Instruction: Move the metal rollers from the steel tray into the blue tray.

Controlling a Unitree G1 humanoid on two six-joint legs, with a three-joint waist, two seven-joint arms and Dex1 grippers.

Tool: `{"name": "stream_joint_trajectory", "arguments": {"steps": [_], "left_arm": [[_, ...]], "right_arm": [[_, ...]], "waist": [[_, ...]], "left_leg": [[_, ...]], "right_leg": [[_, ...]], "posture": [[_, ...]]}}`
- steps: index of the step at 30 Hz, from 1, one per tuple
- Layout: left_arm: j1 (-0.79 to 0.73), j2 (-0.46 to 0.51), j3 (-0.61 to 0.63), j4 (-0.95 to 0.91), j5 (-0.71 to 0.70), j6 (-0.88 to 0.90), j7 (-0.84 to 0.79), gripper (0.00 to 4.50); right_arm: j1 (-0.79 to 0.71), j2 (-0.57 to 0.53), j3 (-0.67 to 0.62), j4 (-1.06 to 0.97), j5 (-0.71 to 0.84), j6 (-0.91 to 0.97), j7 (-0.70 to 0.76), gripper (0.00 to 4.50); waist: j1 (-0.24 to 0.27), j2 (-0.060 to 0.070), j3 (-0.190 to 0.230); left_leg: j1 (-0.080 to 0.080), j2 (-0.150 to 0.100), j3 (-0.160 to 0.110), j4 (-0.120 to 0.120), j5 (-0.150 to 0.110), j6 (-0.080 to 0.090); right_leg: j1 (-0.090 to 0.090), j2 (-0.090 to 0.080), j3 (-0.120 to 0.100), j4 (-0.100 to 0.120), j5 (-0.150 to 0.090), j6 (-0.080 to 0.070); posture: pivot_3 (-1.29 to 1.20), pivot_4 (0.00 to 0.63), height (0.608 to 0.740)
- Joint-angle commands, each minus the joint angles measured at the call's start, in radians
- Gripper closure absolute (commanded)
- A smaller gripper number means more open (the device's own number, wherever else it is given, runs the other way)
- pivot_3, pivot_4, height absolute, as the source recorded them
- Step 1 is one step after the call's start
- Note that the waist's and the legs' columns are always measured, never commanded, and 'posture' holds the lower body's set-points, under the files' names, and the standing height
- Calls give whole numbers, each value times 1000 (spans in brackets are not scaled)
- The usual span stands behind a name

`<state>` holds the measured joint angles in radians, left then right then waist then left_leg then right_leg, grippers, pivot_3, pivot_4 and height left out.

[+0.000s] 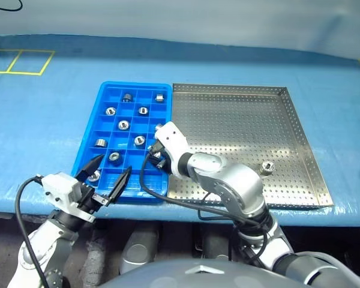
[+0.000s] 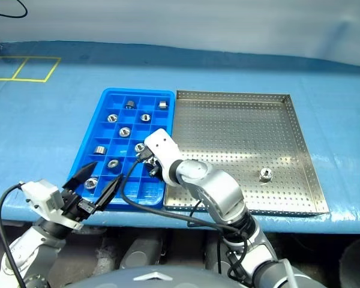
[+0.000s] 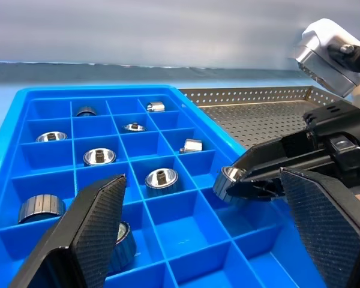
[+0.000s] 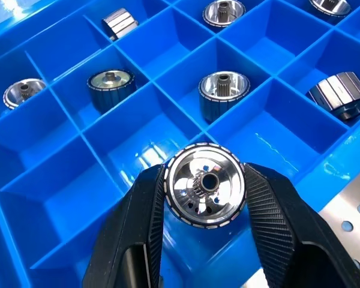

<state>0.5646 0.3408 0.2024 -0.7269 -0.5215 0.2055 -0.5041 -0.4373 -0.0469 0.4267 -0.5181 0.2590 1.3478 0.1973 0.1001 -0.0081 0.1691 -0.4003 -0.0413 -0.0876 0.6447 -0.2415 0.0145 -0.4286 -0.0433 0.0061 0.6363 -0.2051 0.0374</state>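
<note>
Currently: right gripper [image 4: 205, 193] fingers clamped on one roller [image 4: 205, 192], bore facing camera, poised over blue tray [image 1: 87, 139] cell at lower centre; left gripper [image 1: 110, 177] fingers wide, empty.

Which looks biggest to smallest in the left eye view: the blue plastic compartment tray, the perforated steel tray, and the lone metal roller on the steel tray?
1. Perforated steel tray
2. Blue plastic compartment tray
3. Lone metal roller

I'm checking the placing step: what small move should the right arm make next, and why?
Probably lower a little and open the jaws. The right gripper holds a roller over an empty cell of the blue tray, at its edge beside the steel tray.
</note>
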Motion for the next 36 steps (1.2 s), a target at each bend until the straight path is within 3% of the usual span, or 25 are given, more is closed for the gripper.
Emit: {"name": "stream_joint_trajectory", "arguments": {"steps": [1, 4, 11, 19, 26, 36], "left_arm": [[-16, 17, -5, -21, -11, -2, -10, 0], [-49, 35, -16, -4, -13, 13, -21, 0], [-192, 84, -53, 77, -8, 52, -57, 0], [-497, 78, -183, 295, 98, 48, -75, 0], [-629, 18, -311, 405, 137, 12, -143, 0], [-635, 7, -312, 418, 116, 20, -188, 0]], "right_arm": [[19, -14, 12, -42, 15, 32, 1, 2107], [26, -22, -22, -71, -12, 8, -32, 1186], [86, -38, -268, -167, -68, -17, -121, 1186], [288, -152, -504, -244, -199, -51, -225, 1186], [390, -83, -575, -263, -218, -100, -250, 1186], [396, -28, -561, -281, -206, -154, -240, 1186]], "waist": [[-2, 0, 0], [-4, 0, 0], [-20, 0, 0], [-78, 1, -1], [-168, 2, -1], [-204, 2, -1]], "left_leg": [[0, 0, 0, 0, 0, 0], [0, 0, 0, 0, 0, 0], [0, 0, 1, 2, 0, 0], [0, -1, 2, 2, 0, 0], [3, 1, 9, 2, -1, 2], [5, 1, 11, 5, 0, 3]], "right_leg": [[0, 0, 0, 0, 0, 0], [0, 0, 0, 0, 0, 0], [1, 0, 0, 0, 1, 1], [1, 0, 1, 0, 1, 1], [1, 1, 8, 2, 5, 8], [1, 2, 10, 6, 6, 9]], "posture": [[268, 150, 740], [222, 150, 740], [110, 150, 740], [-79, 150, 740], [-173, 150, 740], [-183, 150, 740]]}}
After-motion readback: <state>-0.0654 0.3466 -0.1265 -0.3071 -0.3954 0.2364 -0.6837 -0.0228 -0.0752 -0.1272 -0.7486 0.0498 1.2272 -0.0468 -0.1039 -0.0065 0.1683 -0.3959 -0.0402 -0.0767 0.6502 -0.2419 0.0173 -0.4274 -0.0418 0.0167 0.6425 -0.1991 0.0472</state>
